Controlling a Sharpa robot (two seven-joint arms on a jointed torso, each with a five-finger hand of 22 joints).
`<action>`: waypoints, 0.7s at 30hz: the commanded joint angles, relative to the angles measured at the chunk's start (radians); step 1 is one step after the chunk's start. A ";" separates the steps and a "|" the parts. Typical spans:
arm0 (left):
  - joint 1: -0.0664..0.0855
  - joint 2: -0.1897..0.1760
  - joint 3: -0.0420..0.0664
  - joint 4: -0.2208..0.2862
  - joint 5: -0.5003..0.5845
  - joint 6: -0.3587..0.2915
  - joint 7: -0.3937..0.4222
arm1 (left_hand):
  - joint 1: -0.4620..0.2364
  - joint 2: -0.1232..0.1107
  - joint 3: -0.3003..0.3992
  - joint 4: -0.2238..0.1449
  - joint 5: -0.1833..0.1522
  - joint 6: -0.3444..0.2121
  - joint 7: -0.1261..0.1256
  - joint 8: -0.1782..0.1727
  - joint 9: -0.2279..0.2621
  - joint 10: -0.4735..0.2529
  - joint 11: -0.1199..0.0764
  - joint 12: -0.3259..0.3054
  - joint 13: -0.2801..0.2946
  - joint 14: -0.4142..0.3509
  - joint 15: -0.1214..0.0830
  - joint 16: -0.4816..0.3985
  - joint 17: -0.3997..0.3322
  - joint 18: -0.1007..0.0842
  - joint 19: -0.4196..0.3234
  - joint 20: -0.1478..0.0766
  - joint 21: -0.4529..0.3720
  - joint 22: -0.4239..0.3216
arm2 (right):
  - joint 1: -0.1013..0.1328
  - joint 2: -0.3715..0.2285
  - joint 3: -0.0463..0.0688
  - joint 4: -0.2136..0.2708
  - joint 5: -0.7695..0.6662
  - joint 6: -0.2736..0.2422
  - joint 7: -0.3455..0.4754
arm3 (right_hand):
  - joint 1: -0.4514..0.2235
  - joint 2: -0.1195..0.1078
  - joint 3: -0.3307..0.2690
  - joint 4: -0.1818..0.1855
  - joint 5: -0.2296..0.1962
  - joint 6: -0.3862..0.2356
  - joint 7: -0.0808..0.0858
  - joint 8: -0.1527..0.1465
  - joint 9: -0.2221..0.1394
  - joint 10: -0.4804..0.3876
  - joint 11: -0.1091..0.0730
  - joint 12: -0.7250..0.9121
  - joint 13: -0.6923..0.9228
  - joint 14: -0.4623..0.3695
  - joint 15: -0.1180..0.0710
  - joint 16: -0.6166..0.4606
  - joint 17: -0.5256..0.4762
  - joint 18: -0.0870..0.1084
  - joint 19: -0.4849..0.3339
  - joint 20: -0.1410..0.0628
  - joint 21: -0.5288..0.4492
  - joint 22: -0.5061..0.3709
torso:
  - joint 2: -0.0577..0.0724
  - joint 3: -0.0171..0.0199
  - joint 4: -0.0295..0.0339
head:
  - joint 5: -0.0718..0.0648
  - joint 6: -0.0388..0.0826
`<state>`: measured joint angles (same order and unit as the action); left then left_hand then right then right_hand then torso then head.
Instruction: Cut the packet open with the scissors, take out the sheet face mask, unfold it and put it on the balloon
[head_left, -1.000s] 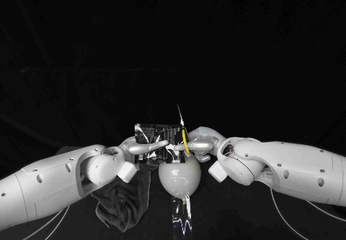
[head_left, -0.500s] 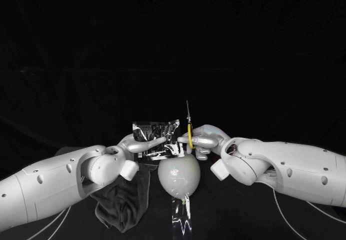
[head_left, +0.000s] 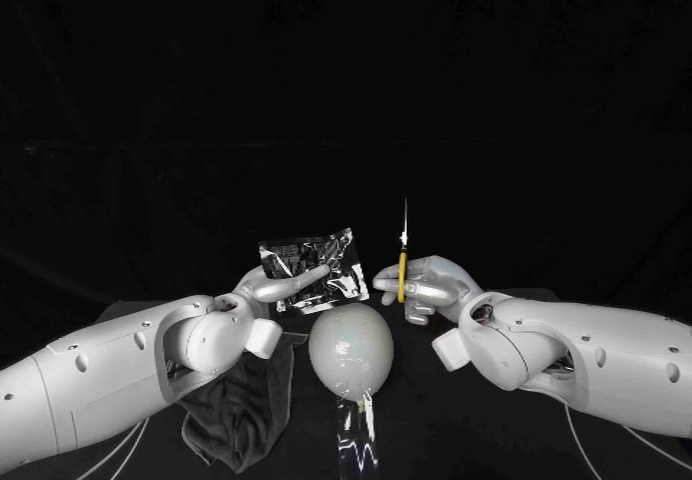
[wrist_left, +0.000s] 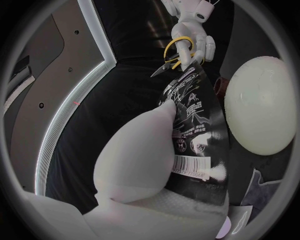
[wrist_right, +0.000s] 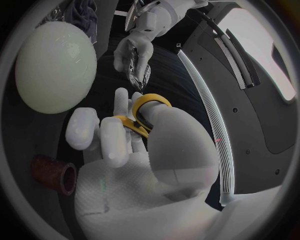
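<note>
From above, the cutting step looks to be the one in hand. The left hand (head_left: 283, 288) pinches a crinkled silver-and-black foil packet (head_left: 307, 266) by its lower part and holds it upright over the black bench (head_left: 433, 430). The right hand (head_left: 420, 286) is clamped round a pair of yellow-handled scissors (head_left: 402, 258), with the blades pointing straight up. The scissors stand beside the packet without touching it. Just below and between the two hands lies a pale, egg-shaped balloon (head_left: 351, 348). A dark grey crumpled cloth (head_left: 237, 415) lies on the bench under the left arm. I can't tell whether the packet's top edge has been cut. If it hasn't, I'd say the blades need tipping over to meet that edge while the left hand keeps the foil taut. Everything beyond the bench is black.

From the left wrist, the left hand (wrist_left: 134, 165) presses the packet (wrist_left: 194, 125) flat, printed face out. The balloon (wrist_left: 259, 112) is close beside the packet. The right hand (wrist_left: 190, 37) holds the scissors (wrist_left: 177, 52) further off, tips pointing left, past the foil.

From the right wrist, the right hand (wrist_right: 131, 150) has its fingers through the yellow loops of the scissors (wrist_right: 147, 112). The left hand (wrist_right: 134, 50) dangles the packet (wrist_right: 139, 75) opposite, with open space between them. The balloon (wrist_right: 56, 65) sits to one side, and a small dark red tube (wrist_right: 53, 175) rests on the bench.
</note>
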<state>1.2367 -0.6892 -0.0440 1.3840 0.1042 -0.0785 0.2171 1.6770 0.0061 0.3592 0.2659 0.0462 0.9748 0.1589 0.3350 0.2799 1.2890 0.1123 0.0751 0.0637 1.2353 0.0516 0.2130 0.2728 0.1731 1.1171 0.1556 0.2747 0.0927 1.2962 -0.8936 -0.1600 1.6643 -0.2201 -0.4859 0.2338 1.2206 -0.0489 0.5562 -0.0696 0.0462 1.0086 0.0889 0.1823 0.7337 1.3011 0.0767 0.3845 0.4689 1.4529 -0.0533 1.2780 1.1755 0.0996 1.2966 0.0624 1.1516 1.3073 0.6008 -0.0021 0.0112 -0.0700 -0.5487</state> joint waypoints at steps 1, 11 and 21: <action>0.001 0.010 0.002 0.000 0.067 -0.025 0.071 | -0.019 -0.005 0.017 -0.004 0.003 0.007 -0.001 0.007 0.033 0.030 -0.020 -0.006 0.001 0.004 -0.001 0.005 0.004 0.009 0.006 -0.002 0.005 0.002 | -0.015 -0.031 -0.001 0.029 0.124 -0.040 0.087 | 0.062 0.038 0.008 -0.025 0.004 0.014 -0.001 0.010 0.005 0.158 -0.076 0.037 0.018 0.023 -0.007 0.028 0.034 -0.007 0.023 -0.006 0.028 0.078 | -0.002 0.0034 -0.0021 | -0.010 -0.005; -0.003 0.053 0.002 -0.007 0.094 -0.025 0.100 | -0.035 -0.013 0.040 -0.013 0.003 0.005 0.000 0.008 0.036 0.032 -0.020 -0.008 0.001 0.003 -0.001 0.005 0.010 0.009 0.006 -0.002 0.008 0.002 | -0.119 -0.158 -0.012 0.150 0.173 -0.025 0.052 | -0.073 0.012 -0.035 0.036 0.005 0.035 -0.051 0.111 0.083 0.257 -0.110 1.094 1.016 0.103 -0.036 0.245 0.321 -0.037 0.114 -0.032 0.156 0.146 | -0.013 0.0115 -0.0154 | -0.034 -0.031; -0.006 0.103 0.002 -0.038 0.097 -0.029 0.099 | -0.041 -0.017 0.050 -0.017 0.003 0.004 0.000 0.009 0.037 0.032 -0.020 -0.009 0.001 0.003 -0.001 0.005 0.013 0.009 0.006 -0.002 0.009 0.003 | -0.214 -0.196 -0.028 0.209 0.015 0.079 -0.091 | -0.238 -0.036 -0.161 0.167 0.008 0.131 -0.097 0.329 0.297 0.270 -0.148 1.186 1.102 0.112 -0.061 0.278 0.372 -0.030 0.099 -0.055 0.134 0.143 | -0.023 0.0190 -0.0306 | -0.040 -0.057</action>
<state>1.2308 -0.5911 -0.0432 1.3470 0.1858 -0.1057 0.2936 1.6468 -0.0111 0.3966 0.2536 0.0435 0.9729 0.1574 0.3400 0.2799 1.2961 0.1127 0.0725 0.0631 1.2369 0.0536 0.2129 0.2843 0.1703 1.1170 0.1556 0.2788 0.0938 1.0877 -1.0895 -0.1869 1.8672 -0.1250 -0.4774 0.2107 0.9877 -0.0667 0.3983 0.0989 0.0544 1.1358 -0.0135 0.5333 1.0581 1.3857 -0.0079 0.5285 1.2320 1.4666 -0.1155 1.5556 1.3107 0.0750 1.3962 0.0048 1.2854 1.3081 0.5816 0.0140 -0.0139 -0.1027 -0.6005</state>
